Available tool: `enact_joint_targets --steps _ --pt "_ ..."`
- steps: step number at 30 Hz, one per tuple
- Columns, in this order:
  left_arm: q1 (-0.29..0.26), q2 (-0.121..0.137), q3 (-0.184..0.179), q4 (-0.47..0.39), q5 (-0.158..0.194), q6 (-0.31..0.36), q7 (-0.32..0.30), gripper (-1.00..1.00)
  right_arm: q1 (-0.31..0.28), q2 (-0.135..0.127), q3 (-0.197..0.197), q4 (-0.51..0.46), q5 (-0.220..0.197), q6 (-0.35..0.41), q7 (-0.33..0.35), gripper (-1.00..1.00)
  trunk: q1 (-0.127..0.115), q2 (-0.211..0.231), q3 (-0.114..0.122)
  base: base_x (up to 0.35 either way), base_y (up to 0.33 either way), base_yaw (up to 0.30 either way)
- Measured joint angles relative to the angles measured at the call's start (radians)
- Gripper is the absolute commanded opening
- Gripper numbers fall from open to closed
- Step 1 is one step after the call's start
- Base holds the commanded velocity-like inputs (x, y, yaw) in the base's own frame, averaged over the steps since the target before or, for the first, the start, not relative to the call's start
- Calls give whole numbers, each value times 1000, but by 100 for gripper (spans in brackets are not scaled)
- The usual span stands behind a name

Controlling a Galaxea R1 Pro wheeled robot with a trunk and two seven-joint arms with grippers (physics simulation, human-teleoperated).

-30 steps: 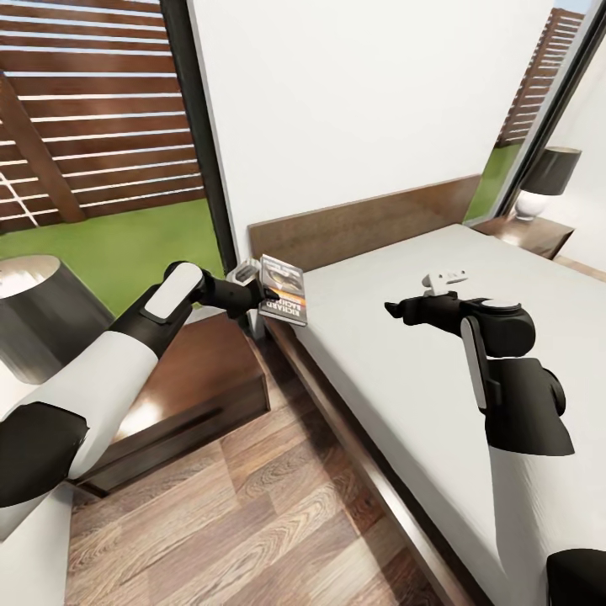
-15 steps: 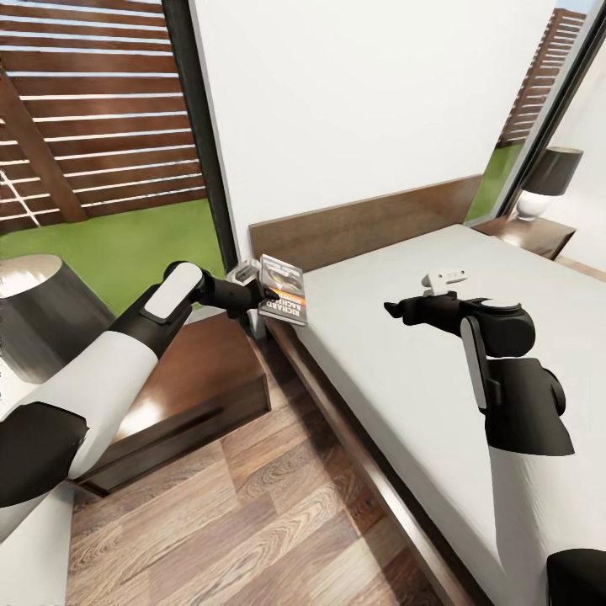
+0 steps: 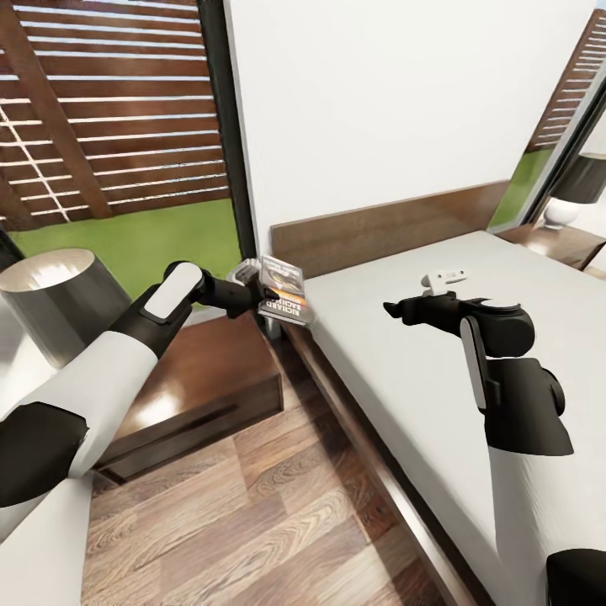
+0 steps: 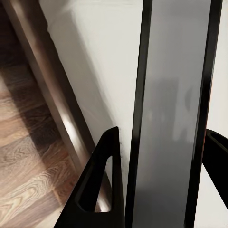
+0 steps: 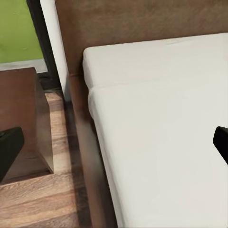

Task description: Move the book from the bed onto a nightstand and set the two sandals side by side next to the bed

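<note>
beside bed (image 3: pixel 438 353), book (image 3: pixel 284 290) in left gripper (image 3: pixel 257 292)

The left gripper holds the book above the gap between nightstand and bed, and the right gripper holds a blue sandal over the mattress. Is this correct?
Not quite. The left gripper does hold the book near the nightstand, but the right gripper is empty; the head view shows it over the bed.

bare nightstand (image 3: pixel 198 370) top left of the bed (image 3: pixel 438 353); a lamp (image 3: pixel 52 299) crowds its far-left side.
</note>
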Motion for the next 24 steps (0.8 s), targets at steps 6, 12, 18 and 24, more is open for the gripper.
enact_joint_targets --steps 6,12,18,24 --pt "0 0 0 0 0 0 0 -100 0 0 1 0 -1 0 0 100 0 0 0 0 0 114" --pt "0 -1 0 0 0 0 0 -100 0 0 2 0 -2 0 0 100 0 0 -5 0 0 69" --pt "0 -1 0 0 -1 0 0 -100 0 0 3 0 -3 0 0 100 0 0 -12 0 0 25" --pt "0 -1 0 0 -1 -1 0 -100 0 -1 3 0 -2 0 0 100 0 0 -21 0 0 9"
